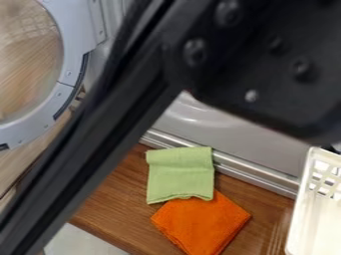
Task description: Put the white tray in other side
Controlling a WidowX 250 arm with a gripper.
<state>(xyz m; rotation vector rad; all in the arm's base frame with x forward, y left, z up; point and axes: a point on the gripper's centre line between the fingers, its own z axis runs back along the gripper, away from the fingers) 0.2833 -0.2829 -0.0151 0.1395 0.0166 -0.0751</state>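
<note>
The white tray [305,219] lies at the lower right on the wooden surface, partly cut off by the right edge. It has a raised rim and slotted openings in its upper end wall. The black robot arm [100,129] crosses from the lower left to the top, and its large, dark joint covers the upper right, above the tray. A small dark part touches the right edge by the tray's upper corner; I cannot tell what it is.
A green cloth [180,174] overlaps an orange cloth [203,224] on the wooden surface [110,209], left of the tray. Behind them runs a metal ledge [256,174]. A round machine door [63,50] stands open at upper left.
</note>
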